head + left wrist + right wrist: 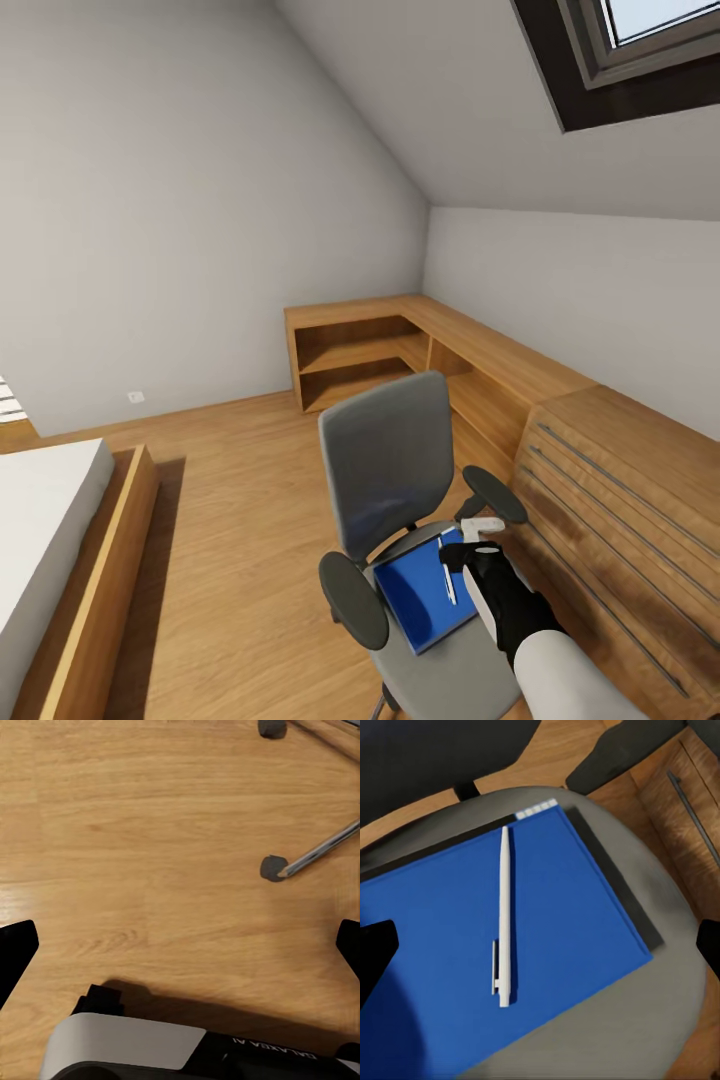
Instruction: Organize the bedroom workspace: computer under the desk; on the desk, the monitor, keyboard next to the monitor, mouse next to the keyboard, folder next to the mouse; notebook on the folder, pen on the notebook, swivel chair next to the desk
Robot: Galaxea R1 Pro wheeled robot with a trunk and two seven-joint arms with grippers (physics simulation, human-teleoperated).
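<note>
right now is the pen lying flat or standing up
Lying flat: the pen rests lengthwise on the blue folder, which sits on the swivel chair seat.

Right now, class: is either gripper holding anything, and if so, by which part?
Nothing is held. The right gripper hovers open above the pen on the folder; the left gripper is open over bare floor.

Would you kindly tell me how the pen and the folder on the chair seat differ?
The thin white pen is a narrow stick; the flat bright blue folder is a broad rectangle. The pen is shorter than the folder. The pen lies on top; the folder lies beneath. Both rest on the grey swivel chair.
</note>
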